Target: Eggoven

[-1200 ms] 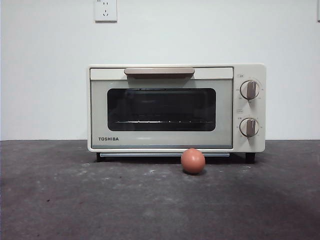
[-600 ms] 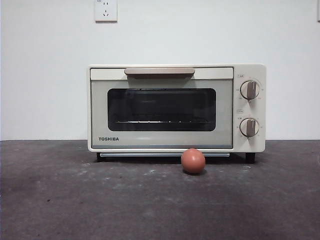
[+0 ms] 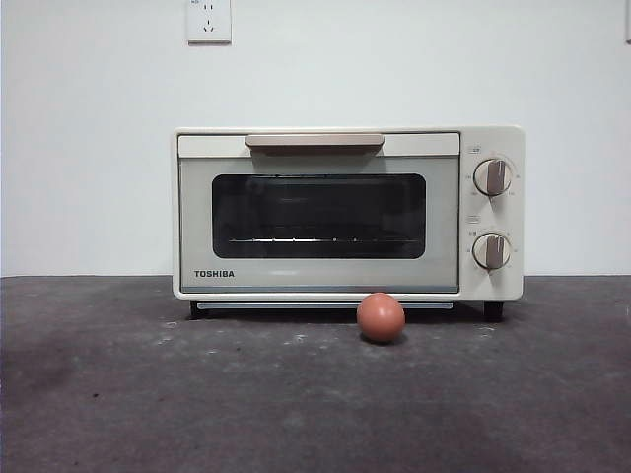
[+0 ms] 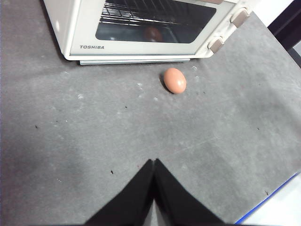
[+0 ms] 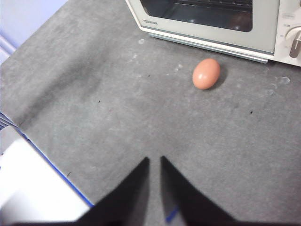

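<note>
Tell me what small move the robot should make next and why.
Probably reach one arm to the oven handle and pull the door open first. The door is shut, the egg lies on the table in front of it, and both grippers, left and right, hang back from it, holding nothing.

Egg: I see a small, smooth, reddish-brown one, whole and unmarked, lying on its side on the dark grey surface. Nothing touches it.
Egg position: just in front of the oven's lower edge, below the right part of the door, close to it but apart.
Oven: I read a cream, boxy toaster oven marked TOSHIBA, upright on short dark feet, facing me.
Oven door: shut, handle bar along the top, dark glass window with a wire rack behind it.
Oven knobs: two grey ones, stacked at its right side.
</note>
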Tool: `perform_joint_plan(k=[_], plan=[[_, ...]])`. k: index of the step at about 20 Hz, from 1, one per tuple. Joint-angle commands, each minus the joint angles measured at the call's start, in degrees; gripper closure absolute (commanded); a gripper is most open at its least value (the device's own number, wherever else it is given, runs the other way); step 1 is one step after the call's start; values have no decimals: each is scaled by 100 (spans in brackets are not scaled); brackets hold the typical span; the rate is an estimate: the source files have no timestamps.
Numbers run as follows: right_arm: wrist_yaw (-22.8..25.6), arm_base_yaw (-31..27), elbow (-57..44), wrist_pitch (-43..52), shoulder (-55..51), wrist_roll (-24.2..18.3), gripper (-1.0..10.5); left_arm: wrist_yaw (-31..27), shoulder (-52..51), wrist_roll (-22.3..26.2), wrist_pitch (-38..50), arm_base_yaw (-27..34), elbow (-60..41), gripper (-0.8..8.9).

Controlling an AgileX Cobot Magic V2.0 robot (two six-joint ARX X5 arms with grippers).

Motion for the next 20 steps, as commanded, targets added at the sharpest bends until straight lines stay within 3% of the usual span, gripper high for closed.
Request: perform_joint_plan(k=[1,3,6,11,14,18,20], plan=[[15,15,105,164,22,92,614,15,26,111,46,-15,96,806],[2,15,105,273,85,485,571,15,24,111,46,-15,96,806],[2,15,105,415,269,614,571,17,26,114,48,-15,96,806],[55,431,105,1517,1040,1294,571,15,26,114,57,-15,96,806],[695,1086,105,2282,1764,1582,571,17,26,114,59,-15,96,806],[2037,1974,116,3331,2911,1906,572,15,26,114,61,-15,96,806],[2413,2234,192,3738,3488,2033,572,17,26,111,61,-15,96,806]])
